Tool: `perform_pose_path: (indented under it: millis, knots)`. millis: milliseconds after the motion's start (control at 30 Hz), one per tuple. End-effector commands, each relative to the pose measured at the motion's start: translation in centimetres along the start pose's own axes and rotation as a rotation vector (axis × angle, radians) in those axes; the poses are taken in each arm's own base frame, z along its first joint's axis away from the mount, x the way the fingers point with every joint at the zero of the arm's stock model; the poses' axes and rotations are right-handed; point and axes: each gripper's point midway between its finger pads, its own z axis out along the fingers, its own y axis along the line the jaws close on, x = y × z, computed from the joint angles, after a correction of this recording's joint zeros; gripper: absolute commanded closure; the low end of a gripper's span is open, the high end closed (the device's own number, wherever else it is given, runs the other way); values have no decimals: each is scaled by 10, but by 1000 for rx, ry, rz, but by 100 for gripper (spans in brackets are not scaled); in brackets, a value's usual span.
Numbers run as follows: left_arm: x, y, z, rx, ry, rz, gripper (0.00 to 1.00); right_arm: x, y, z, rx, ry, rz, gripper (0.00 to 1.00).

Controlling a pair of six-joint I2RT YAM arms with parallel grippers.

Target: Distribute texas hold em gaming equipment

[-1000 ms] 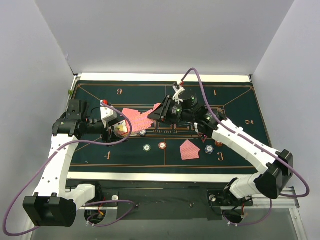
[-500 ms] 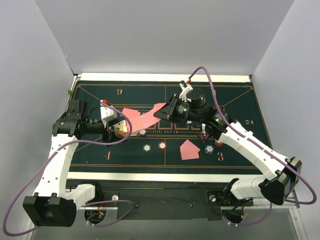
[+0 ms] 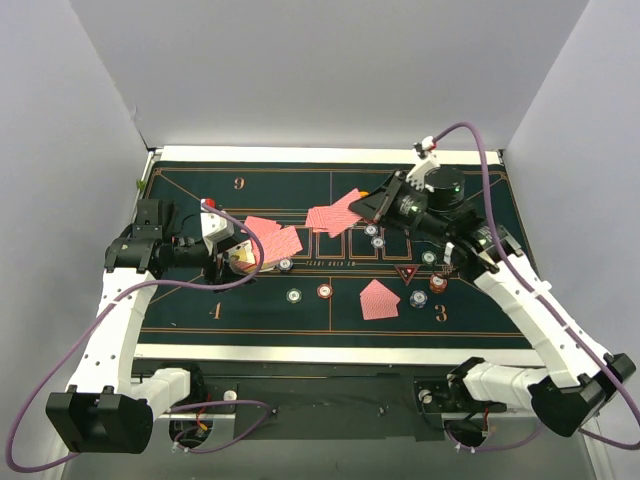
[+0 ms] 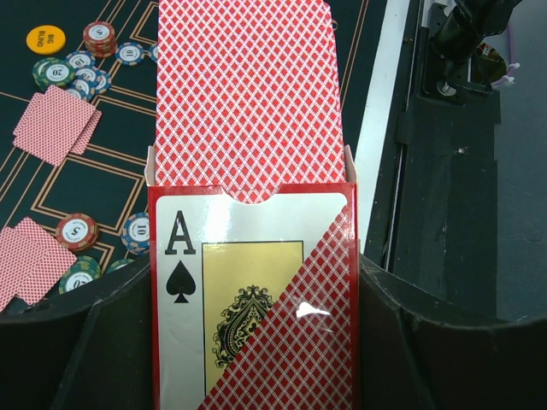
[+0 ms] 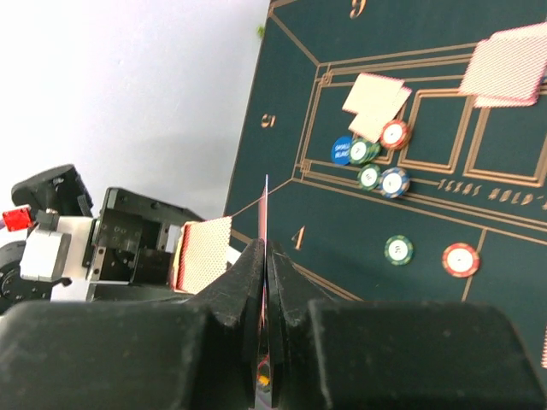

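Top view: The left gripper sits over the left half of the mat and is clamped on a box of cards. Loose cards lie face down just beside it. The right gripper is over the far middle of the mat with a card at its tip. A card pair lies face down near the front edge. Chips are scattered to either side of the pair.

Left wrist view: The fingers press against both sides of the box, whose face shows an ace of spades. The deck protrudes from the open top with its red backs showing. An orange button lies at the far left, next to a cluster of chips.

Right wrist view: The two fingers are closed together on the card, which is seen edge-on. A blue button lies on the mat, touching a green chip. The box and left gripper show at lower left
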Motion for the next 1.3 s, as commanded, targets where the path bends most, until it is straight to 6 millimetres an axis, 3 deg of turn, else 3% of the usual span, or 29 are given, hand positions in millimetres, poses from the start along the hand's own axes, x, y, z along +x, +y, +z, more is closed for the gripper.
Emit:
perform_pose_path:
  millis: [0, 100, 300, 333, 367, 400, 567, 733, 1000, 1267]
  knots:
    - [-25, -3, -4, 12, -66, 70, 100, -18, -14, -17, 68, -49, -74, 100]
    - [-24, -4, -4, 11, -66, 72, 100, -19, -45, -13, 189, -49, -151, 100]
    - [-25, -5, -5, 7, -65, 70, 100, 7, -123, 27, 475, 67, -258, 100]
    - [-25, -5, -6, 5, -63, 70, 100, 1, -139, 27, 569, 46, -309, 100]
    - [-25, -5, -6, 4, -62, 68, 100, 5, -141, 38, 597, 70, -342, 100]
    - [-25, -6, -6, 4, -62, 66, 100, 1, -151, 36, 671, 65, -389, 100]
    - [-28, -6, -7, -1, -63, 70, 100, 2, -166, 66, 854, 113, -569, 100]
    - [-28, -7, -8, -1, -61, 67, 100, 0, -180, 90, 969, 113, -638, 100]
    - [-28, -11, -9, -2, -57, 74, 100, 43, -209, 135, 1002, 219, -666, 100]
    - [-30, -14, -12, -6, -52, 83, 100, 81, -207, 179, 962, 258, -679, 100]
